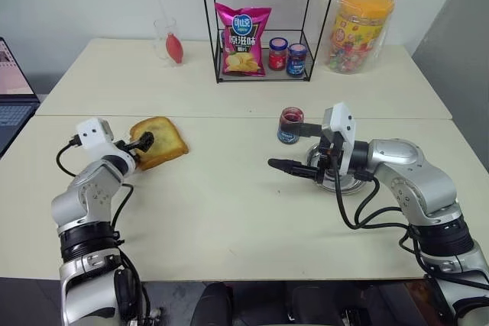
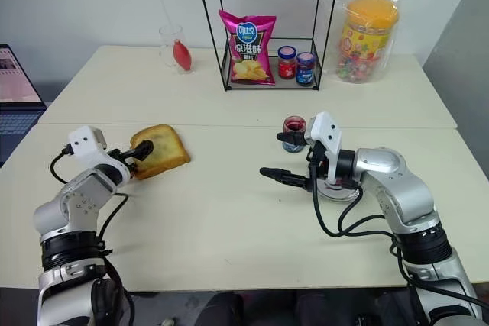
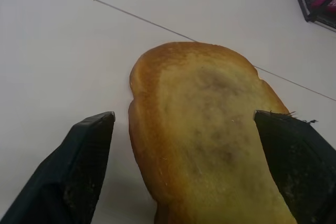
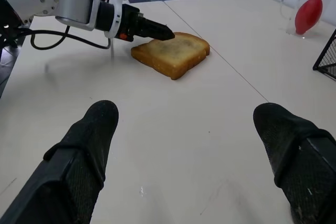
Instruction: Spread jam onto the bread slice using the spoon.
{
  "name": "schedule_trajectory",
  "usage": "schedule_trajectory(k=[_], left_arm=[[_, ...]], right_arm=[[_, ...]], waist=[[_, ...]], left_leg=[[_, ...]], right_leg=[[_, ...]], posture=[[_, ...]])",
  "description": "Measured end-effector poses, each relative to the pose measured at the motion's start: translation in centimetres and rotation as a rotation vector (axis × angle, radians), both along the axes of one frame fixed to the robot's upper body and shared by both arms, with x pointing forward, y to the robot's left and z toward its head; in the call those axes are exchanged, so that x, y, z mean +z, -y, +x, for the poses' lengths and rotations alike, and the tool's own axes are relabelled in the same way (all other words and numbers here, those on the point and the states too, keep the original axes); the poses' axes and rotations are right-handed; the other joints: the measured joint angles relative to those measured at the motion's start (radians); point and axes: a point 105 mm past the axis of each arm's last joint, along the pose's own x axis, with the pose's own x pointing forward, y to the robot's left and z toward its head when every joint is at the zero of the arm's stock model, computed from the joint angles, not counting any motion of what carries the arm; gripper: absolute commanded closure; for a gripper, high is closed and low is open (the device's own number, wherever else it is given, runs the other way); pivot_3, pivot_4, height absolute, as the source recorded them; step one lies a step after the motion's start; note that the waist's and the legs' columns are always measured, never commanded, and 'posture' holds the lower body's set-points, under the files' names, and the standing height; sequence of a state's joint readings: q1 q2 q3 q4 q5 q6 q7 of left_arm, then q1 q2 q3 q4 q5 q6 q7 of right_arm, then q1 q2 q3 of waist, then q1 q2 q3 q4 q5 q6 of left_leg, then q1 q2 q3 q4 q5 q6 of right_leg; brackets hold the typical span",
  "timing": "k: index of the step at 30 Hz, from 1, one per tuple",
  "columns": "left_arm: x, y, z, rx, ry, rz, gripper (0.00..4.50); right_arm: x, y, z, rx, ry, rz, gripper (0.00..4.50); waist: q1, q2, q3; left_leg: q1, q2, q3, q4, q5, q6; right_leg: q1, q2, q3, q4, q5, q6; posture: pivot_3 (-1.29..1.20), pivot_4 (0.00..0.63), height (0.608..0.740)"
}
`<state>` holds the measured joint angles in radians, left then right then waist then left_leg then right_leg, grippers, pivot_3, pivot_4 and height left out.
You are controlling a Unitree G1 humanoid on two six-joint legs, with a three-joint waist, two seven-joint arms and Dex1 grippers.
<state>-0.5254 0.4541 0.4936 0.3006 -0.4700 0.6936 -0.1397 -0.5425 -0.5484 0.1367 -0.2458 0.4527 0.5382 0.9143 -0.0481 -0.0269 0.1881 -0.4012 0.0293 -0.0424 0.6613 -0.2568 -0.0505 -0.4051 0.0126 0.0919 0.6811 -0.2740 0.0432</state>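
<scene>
The bread slice [image 1: 162, 140] lies flat on the left part of the table, browned face up. My left gripper [image 1: 141, 143] is open at the slice's near-left edge, one finger on each side of it [image 3: 184, 118]; one finger stands clear of the crust. The jam jar [image 1: 290, 125], small glass with a blue label, stands right of centre. My right gripper [image 1: 295, 146] points left beside the jar, open and empty [image 4: 186, 109]. The spoon is out of view.
A round metal dish [image 1: 341, 179] sits under my right wrist. At the back, a wire rack [image 1: 263, 75] holds a pink chip bag, a red-capped jar and a blue-capped jar. A glass [image 1: 166, 39], a bagged candy tub [image 1: 361, 28] and a laptop [image 1: 11, 104] stand around.
</scene>
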Motion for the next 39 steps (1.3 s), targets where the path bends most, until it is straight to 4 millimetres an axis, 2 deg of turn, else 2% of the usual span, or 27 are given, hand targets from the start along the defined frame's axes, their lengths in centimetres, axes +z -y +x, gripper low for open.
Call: schedule_trajectory(k=[3,9,17,26,30,35,39], left_arm=[[-0.2,0.0,0.3,0.015,-0.023,-0.015,1.71],[-0.6,-0.2,0.5,0.038,-0.064,-0.063,2.96],[-0.8,-0.5,0.5,0.06,-0.081,-0.081,4.36],[-0.8,-0.3,-0.7,0.018,-0.054,-0.081,4.43],[-0.1,1.8,-1.8,-0.123,-0.028,-0.108,4.43],[2.2,4.2,-3.3,-0.32,0.023,-0.1,4.43],[3.4,7.4,-4.5,-0.501,0.04,-0.101,4.43]], right_arm=[[0.1,0.0,-0.1,0.002,0.006,-0.004,0.0],[0.1,0.1,-0.1,0.0,0.008,-0.012,0.0],[0.1,0.3,-0.1,-0.005,0.01,-0.022,0.0],[0.1,0.6,0.1,-0.017,0.033,-0.047,0.0],[0.0,0.9,0.1,-0.019,0.035,-0.066,0.0],[0.0,2.4,-0.3,-0.02,0.014,-0.086,0.0],[-0.6,4.0,-2.2,0.032,-0.037,-0.138,0.0]], waist=[[0.0,0.0,0.0],[0.001,0.0,0.0],[0.002,0.0,0.0],[0.0,0.0,0.0],[0.0,0.0,0.0],[0.003,0.0,0.0],[0.009,0.0,0.0]], left_leg=[[0.0,0.0,0.0,0.0,0.0,0.0],[0.0,-0.001,0.0,0.0,0.0,0.0],[0.0,-0.001,0.0,0.0,0.0,0.0],[0.0,-0.001,-0.001,0.0,0.0,0.0],[0.0,-0.001,-0.003,0.0,0.0,0.0],[0.0,-0.001,-0.002,0.0,0.0,0.0],[0.0,-0.001,-0.001,0.0,0.0,0.0]], right_leg=[[0.0,0.0,0.0,0.0,0.0,0.0],[0.0,0.0,0.0,0.0,0.0,0.0],[0.0,-0.001,0.0,0.0,0.0,0.0],[0.0,-0.001,0.001,0.0,0.0,0.0],[0.0,-0.002,0.0,0.0,0.0,0.0],[0.0,-0.002,-0.001,0.0,0.0,0.0],[0.001,-0.002,-0.001,-0.001,0.0,0.0]], posture=[[0.0,0.15,0.74],[0.0,0.15,0.74],[0.0,0.15,0.74],[0.0,0.15,0.74],[0.0,0.15,0.74],[0.0,0.15,0.74],[0.0,0.15,0.74]])
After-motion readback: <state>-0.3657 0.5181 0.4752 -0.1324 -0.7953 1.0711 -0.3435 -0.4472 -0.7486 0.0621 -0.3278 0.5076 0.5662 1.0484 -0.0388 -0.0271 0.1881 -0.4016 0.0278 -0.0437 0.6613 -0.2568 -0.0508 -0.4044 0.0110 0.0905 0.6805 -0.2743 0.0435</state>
